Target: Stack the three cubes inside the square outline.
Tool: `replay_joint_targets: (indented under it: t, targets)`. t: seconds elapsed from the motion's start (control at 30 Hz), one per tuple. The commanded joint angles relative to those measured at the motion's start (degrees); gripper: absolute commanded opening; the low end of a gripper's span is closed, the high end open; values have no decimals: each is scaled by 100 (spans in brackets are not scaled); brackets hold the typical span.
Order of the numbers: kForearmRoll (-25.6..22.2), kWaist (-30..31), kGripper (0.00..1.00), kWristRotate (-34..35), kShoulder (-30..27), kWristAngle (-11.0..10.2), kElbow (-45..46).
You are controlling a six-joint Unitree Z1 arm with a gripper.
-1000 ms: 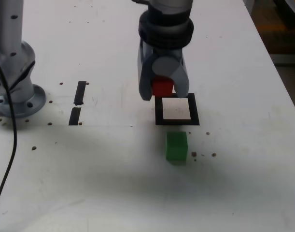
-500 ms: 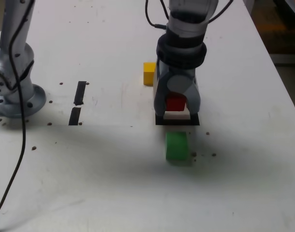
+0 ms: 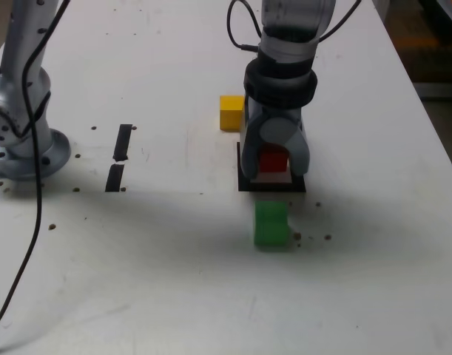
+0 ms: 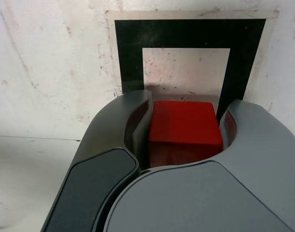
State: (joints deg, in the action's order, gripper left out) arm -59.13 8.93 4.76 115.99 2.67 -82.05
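Wrist view: end effector (image 4: 186, 130) closed on red cube (image 4: 185, 126) over square outline (image 4: 188, 34).

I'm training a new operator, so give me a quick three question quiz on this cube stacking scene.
1. True or false: the gripper holds the green cube.
2. Which cube lies nearest the exterior camera? A yellow, B red, C green.
3. Fill in: the red cube is over the black ____.

Key: 1 false, it is shut on the red cube. 2 C; the yellow cube lies farthest. 3 square outline.
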Motion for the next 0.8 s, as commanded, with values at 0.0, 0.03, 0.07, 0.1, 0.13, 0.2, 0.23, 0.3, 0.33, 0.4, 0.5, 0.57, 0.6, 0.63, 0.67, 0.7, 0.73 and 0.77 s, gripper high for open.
replay_joint_targets:
  t: [0.0,0.03,0.07,0.1,0.13,0.2,0.23,0.3,0.33,0.4,0.5,0.57,0.6,0.63,0.67,0.7,0.73,0.77]
  targets:
    - [92,-42,28,-46,68,35,44]
    - [128,-58,29,-60,74,47,71]
    - [163,-76,29,-75,77,59,100]
    - [195,-96,30,-90,78,71,131]
    - [225,-117,31,-107,77,81,163]
    - [277,-161,31,-139,74,82,211]
    - [296,-181,31,-155,73,80,228]
    - [324,-213,31,-179,73,75,253]
    - [335,-226,31,-188,74,71,262]
    - [359,-243,31,-200,77,65,276]
    - [393,-257,34,-212,87,62,293]
    - [403,-259,37,-217,94,67,300]
    - [405,-260,40,-218,96,73,304]
    - [404,-260,44,-219,98,81,311]
    - [403,-260,49,-222,99,90,319]
    - [402,-260,54,-224,97,100,328]
    - [403,-260,60,-229,93,108,334]
    - [404,-260,66,-235,89,116,341]
